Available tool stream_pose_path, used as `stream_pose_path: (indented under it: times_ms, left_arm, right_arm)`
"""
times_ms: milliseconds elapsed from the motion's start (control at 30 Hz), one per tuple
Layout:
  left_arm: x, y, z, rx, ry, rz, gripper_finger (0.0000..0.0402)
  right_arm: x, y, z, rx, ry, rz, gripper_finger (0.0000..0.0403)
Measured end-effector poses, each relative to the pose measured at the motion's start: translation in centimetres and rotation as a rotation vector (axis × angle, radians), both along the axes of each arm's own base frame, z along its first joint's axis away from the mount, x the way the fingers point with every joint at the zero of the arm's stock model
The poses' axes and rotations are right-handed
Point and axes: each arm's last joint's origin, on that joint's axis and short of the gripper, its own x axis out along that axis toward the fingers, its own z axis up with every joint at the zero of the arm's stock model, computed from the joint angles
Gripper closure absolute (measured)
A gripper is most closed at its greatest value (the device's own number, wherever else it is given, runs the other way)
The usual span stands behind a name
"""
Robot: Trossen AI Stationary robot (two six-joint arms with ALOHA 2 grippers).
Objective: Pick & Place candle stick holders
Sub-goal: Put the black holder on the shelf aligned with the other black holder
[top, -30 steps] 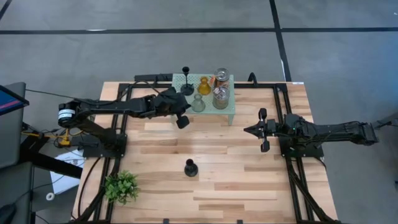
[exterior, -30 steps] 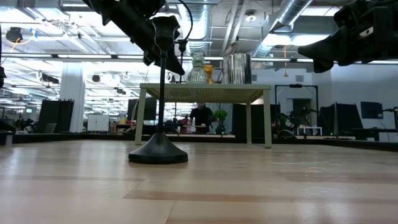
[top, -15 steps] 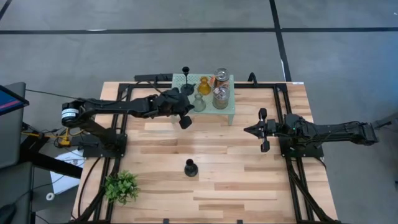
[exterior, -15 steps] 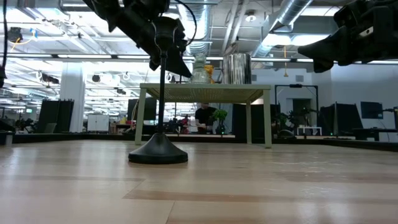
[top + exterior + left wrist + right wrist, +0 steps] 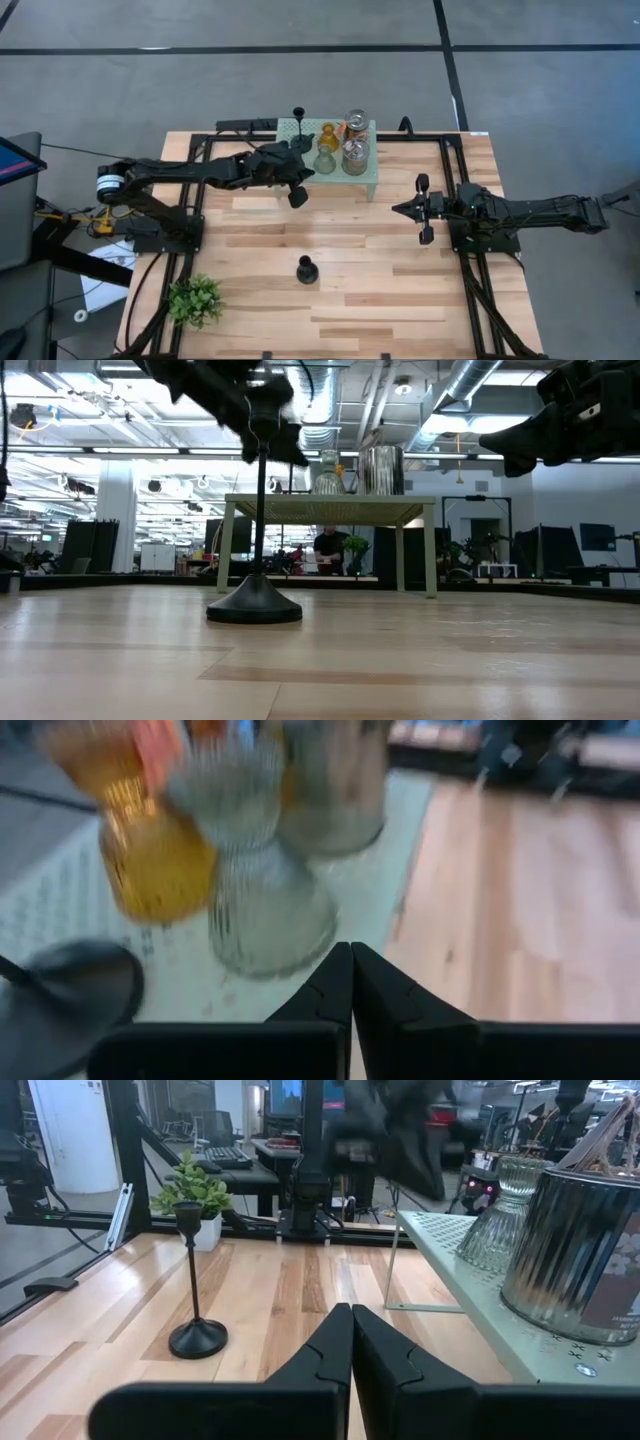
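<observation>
The mint-green rack [image 5: 372, 180] at the table's far edge carries a tall black holder [image 5: 298, 125], an amber one [image 5: 327, 136], a grey-olive glass one [image 5: 323, 161] and two silvery jars [image 5: 355, 140]. My left gripper [image 5: 309, 171] is shut, its tips at the foot of the grey-olive holder [image 5: 262, 910], next to the amber holder [image 5: 150, 855]. A second black holder [image 5: 306, 270] stands by its round foot on the table's near middle. My right gripper [image 5: 398, 209] waits shut above the table's right side. My left gripper touches the grey-olive holder with its shut fingertips [image 5: 338, 965] at the flared foot's edge [image 5: 322, 935]. It comes from the table's left, slanting slightly down. The holder stands upright on the rack.
A green leafy plant [image 5: 195, 300] sits at the near left corner. The black holder [image 5: 196, 1335] with its thin stem stands between the arms. Bare wood lies in front of the rack [image 5: 470, 1315] and along the near edge.
My left gripper, staying shut, has swung its tips a little toward the rack's far right. The grey-olive holder has slid a short way along the rack toward the jars, staying upright.
</observation>
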Motion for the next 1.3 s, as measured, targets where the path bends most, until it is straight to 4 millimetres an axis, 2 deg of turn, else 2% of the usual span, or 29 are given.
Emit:
stream_pose_path:
  times_ms: [200,367,500,633,700,967,1300]
  left_arm:
    - [-3.7,-2.5,3.2,0.000,-0.074,-0.093,0.0399]
    - [-7.0,-4.7,4.2,-0.105,-0.058,-0.187,0.0399]
    - [-8.0,-5.8,4.9,-0.211,-0.114,-0.191,0.0399]
    - [-8.0,-6.3,4.8,-0.295,-0.125,-0.153,0.0399]
    - [-7.7,-6.5,4.8,-0.316,-0.122,-0.204,0.0399]
    - [-6.8,-6.9,5.2,-0.286,-0.165,-0.381,0.0399]
    - [-5.9,-6.9,5.4,-0.269,-0.210,-0.395,0.0399]
  right_arm:
    - [0.0,0.0,0.0,0.000,0.001,0.000,0.0403]
    - [0.0,0.0,0.0,0.000,0.000,-0.001,0.0403]
    - [0.0,-0.1,0.0,0.000,-0.003,-0.008,0.0403]
    - [0.0,-0.2,0.0,0.000,-0.004,-0.019,0.0403]
    - [0.0,-0.2,0.0,0.000,-0.004,-0.019,0.0403]
    - [0.0,-0.2,0.1,0.000,-0.008,-0.019,0.0403]
    - [0.0,-0.2,0.1,0.000,-0.008,-0.019,0.0403]
